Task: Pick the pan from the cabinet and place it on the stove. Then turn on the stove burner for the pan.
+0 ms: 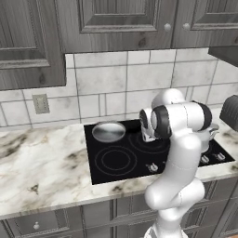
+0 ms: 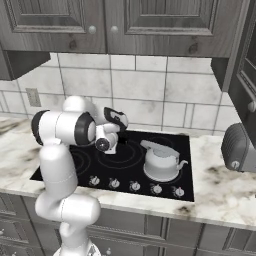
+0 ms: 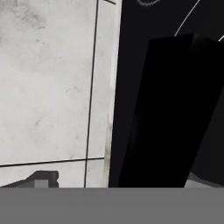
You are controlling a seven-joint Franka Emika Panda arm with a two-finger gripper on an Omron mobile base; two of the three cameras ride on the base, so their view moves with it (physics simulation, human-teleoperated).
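The silver pan (image 1: 109, 131) sits on the back left ring of the black stove (image 1: 116, 160). Its long black handle (image 3: 170, 109) points right, towards my hand. My gripper (image 3: 124, 180) is open, with the handle standing as a wide dark slab between the fingertips (image 3: 41, 179). From the left base view my own arm hides the gripper. In the right base view the white hand (image 2: 106, 140) hovers over the back of the stove (image 2: 125, 165), and my arm hides the pan. Both doors of the cabinet (image 1: 125, 18) are shut.
A silver-white kettle (image 2: 161, 161) stands on the stove's right side. A row of small knobs (image 2: 135, 186) runs along the stove's front. A dark toaster (image 2: 239, 147) sits on the marble counter (image 1: 42, 167) to the right. The tiled wall (image 1: 107, 79) is close behind.
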